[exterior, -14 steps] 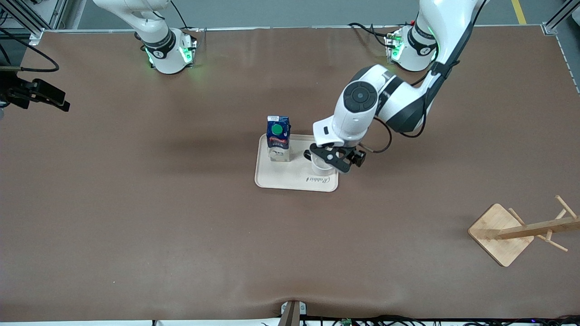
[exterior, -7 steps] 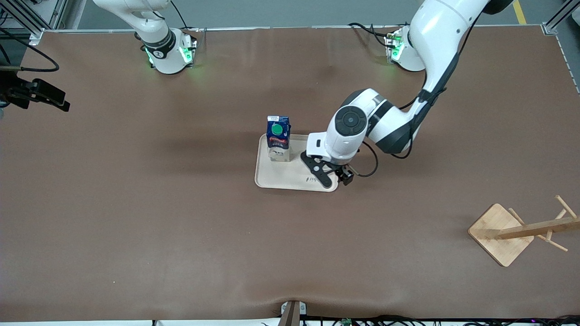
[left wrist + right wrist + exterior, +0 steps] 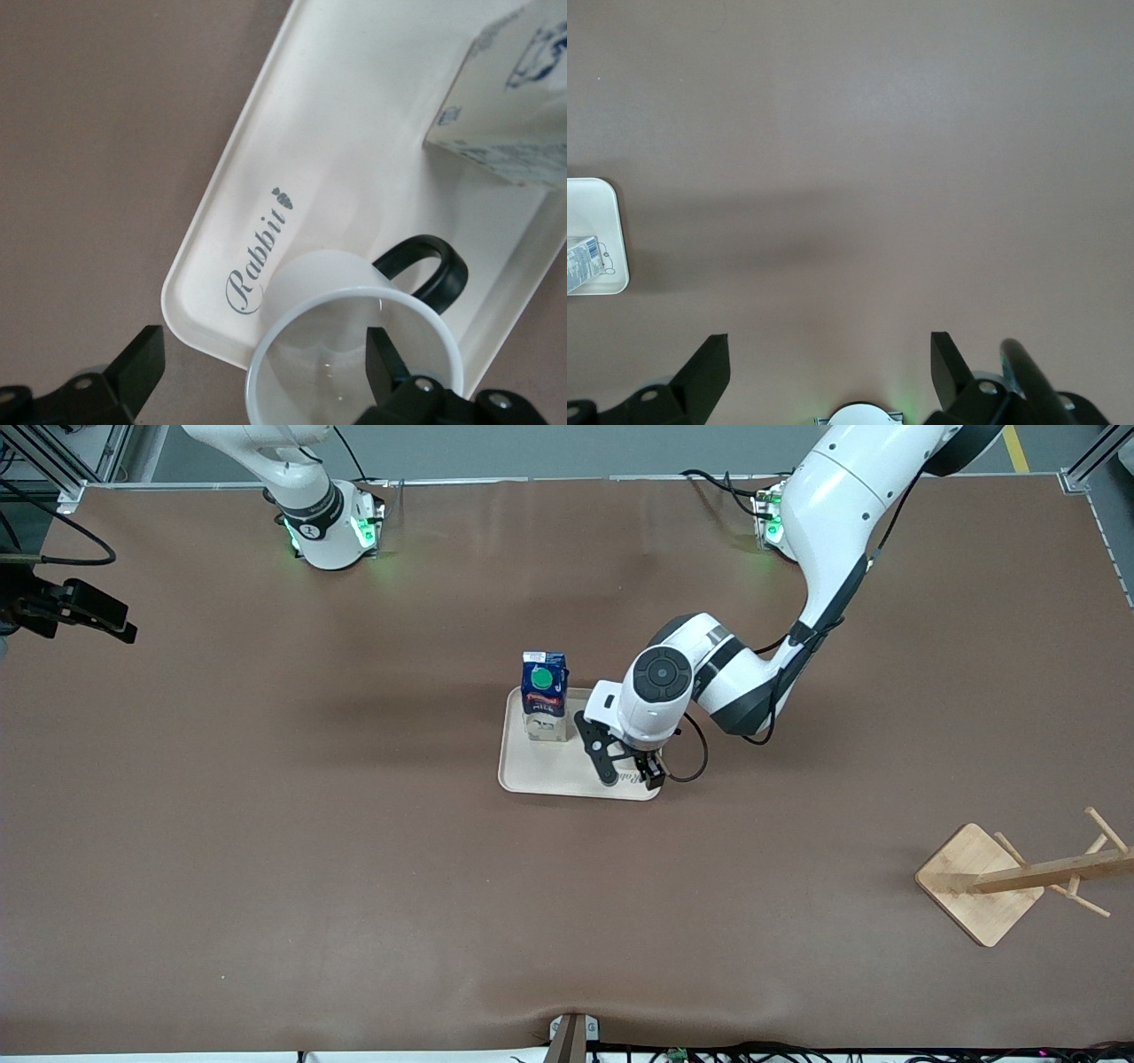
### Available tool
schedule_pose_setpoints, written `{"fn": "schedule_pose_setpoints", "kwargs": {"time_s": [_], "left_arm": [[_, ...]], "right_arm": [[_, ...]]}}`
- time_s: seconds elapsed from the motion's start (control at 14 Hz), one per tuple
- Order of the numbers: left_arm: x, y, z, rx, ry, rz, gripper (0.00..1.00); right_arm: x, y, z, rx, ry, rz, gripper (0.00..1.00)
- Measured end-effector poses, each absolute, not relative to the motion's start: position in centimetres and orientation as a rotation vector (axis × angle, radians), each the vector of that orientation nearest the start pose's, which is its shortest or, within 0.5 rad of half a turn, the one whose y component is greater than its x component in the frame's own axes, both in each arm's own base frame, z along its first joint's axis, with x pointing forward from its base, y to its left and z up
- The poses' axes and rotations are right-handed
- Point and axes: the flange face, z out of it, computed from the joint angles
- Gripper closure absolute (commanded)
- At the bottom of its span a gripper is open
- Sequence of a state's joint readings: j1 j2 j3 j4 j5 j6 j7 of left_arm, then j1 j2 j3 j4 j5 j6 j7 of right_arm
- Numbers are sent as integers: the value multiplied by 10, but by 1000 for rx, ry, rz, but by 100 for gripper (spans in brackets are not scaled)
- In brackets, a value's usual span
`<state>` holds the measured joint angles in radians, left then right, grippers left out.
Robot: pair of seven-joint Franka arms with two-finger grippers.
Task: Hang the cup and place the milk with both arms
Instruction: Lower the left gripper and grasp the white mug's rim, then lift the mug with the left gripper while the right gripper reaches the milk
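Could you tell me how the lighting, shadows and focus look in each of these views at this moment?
Front view: even light, soft arm shadows on the brown table, green glow at both bases. Left wrist view: the cup rim close under the open left pincer looks soft, the tray lettering sharp. Right wrist view: a faint shadow band on the table, the open right pincer over bare surface.

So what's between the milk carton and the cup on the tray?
Only bare tray surface separates the milk and the cup, clearest in the left wrist view; the open left gripper straddles the cup's rim.

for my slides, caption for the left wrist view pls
Open left gripper straddling the cup rim on the tray.
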<state>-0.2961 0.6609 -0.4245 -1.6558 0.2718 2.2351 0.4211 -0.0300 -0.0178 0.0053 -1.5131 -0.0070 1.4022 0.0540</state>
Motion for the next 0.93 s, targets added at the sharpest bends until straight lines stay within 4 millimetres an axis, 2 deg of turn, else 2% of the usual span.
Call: {"fn": "schedule_pose_setpoints", "kwargs": {"time_s": [0.14,0.43,0.5,0.57,0.64,0.79,0.93], "left_arm": [[538,-417,246,-2537,1928,38,11],[536,-418,236,-2436,2064,57,25],[534,-419,233,-2413,2093,62,31],[533,-421,232,-2382,2123,64,42],[531,-423,231,-2335,2157,63,47],[530,-424,228,-2236,2235,65,51],[529,-424,223,-2202,2267,75,62]], "right_arm": [[531,-14,647,-3144,125,146,0],[531,-13,647,-3144,124,146,0],[531,-13,647,-3144,123,146,0],[531,-13,647,-3144,122,146,0],[531,-13,647,-3144,123,146,0],[531,-13,647,-3144,123,146,0],[531,-13,647,-3144,123,146,0]]}}
